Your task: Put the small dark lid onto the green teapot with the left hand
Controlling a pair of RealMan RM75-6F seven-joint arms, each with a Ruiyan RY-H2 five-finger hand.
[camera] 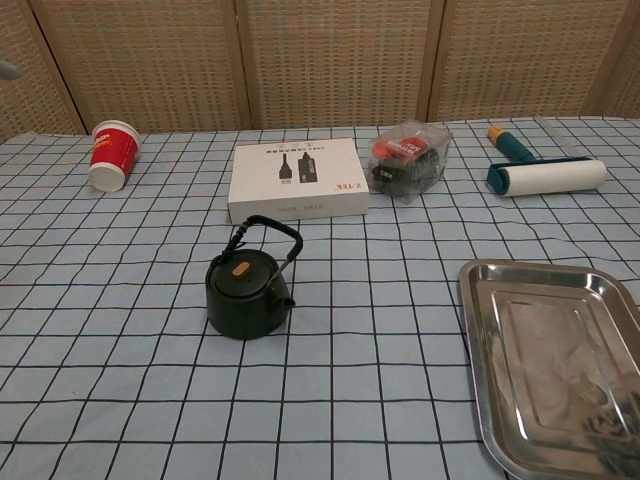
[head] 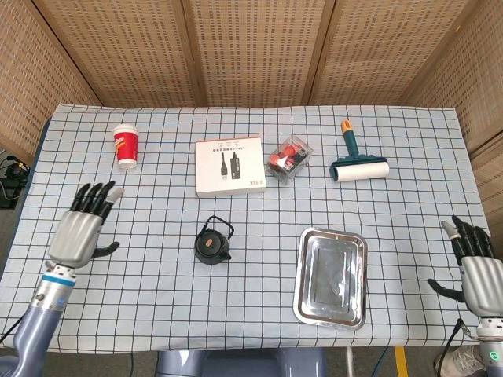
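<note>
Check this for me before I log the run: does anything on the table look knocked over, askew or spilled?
Only the red paper cup stands out: in the chest view it lies tipped over near the table's far left corner, with nothing visibly spilled. The teapot stands upright with its lid on.

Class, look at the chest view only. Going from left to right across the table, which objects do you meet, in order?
Red paper cup → teapot → white box → clear packet with red contents → metal tray → lint roller.
</note>
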